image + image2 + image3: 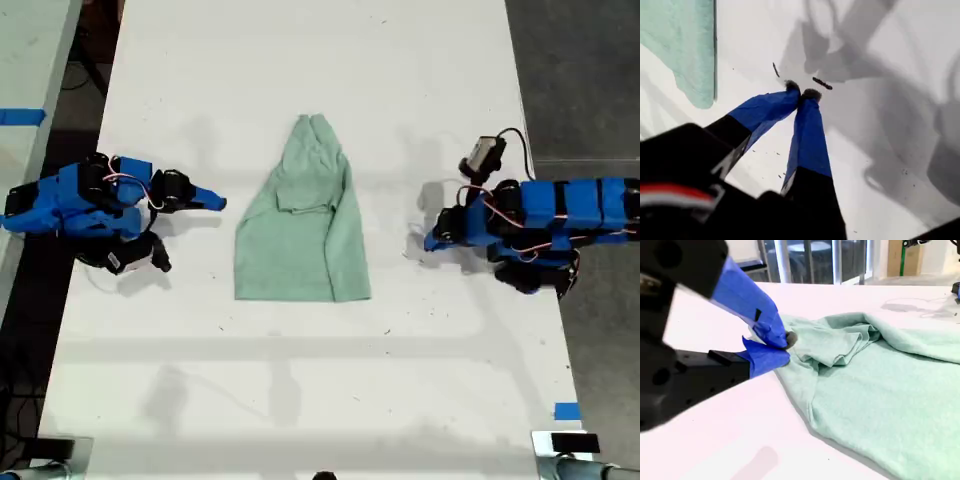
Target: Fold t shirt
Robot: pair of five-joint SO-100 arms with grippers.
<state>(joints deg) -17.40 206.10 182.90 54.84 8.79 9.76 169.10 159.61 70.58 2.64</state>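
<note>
Overhead, a long white tabletop (300, 380) carries the t shirt (300, 235) at its middle, its narrow end toward the far edge and its straight hem nearer the camera, with a sleeve folded in over the chest. Faint arm shadows and a few dark specks mark the white surface. Dark floor borders it on both sides of the exterior view, blue tape shows at the view's left edge and near its lower right corner.

My first claw (430, 240) rests on the exterior view's right, well apart from the shirt, its blue-taped tips pinched together over bare tabletop. My second claw (217, 200), on that view's left, lies just beside the shirt, tips nearly closed and holding nothing. Behind it, glass panels and a cardboard-coloured shape fill the room's background.
</note>
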